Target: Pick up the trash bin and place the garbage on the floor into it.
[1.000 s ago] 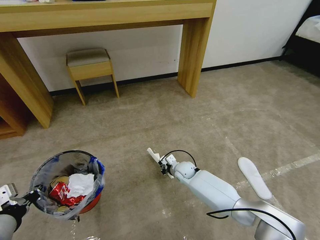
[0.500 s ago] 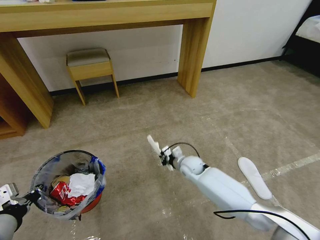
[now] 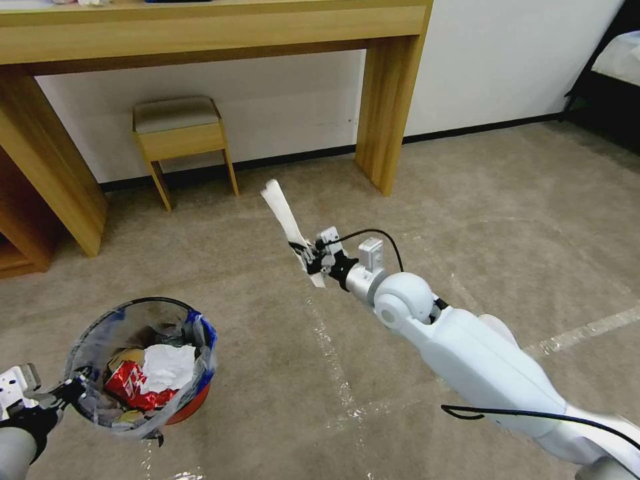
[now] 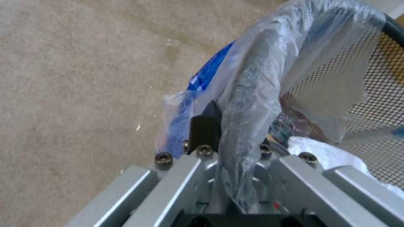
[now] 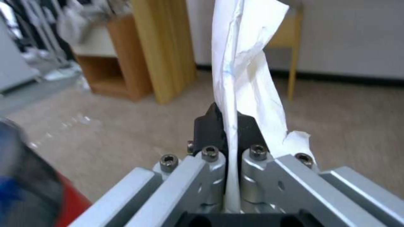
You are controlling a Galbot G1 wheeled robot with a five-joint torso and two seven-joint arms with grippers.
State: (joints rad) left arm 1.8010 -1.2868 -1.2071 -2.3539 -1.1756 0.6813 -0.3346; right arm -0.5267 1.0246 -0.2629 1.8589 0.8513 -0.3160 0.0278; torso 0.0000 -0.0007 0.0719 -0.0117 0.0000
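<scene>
My right hand (image 3: 308, 255) is raised above the carpeted floor (image 3: 467, 220), out ahead of me, with its black fingers (image 5: 209, 128) clamped on a flat white slipper (image 3: 288, 227). I grip the slipper near one end, and most of its length stands up and away past my fingertips, tilted, toward the wooden stool (image 3: 179, 137) and the leg of the desk (image 3: 387, 107) by the wall; in the right wrist view the creased white paper (image 5: 248, 66) runs straight up between my two finger pads. My left hand (image 3: 63, 393) is low and close to my body on my left side, well apart from the right one, closed on the rim of the trash bin (image 3: 143, 363). The left wrist view shows the dark rim wrapped in crinkly clear plastic bag (image 4: 261, 78) with blue print pinched between my fingers (image 4: 205, 126). The red bin hangs beside that hand, open side up, and inside it lie a crumpled white tissue (image 3: 168, 367) and a crushed red can (image 3: 130, 387), touching each other. A shiny tape line (image 3: 333, 360) crosses the floor below my right forearm.
</scene>
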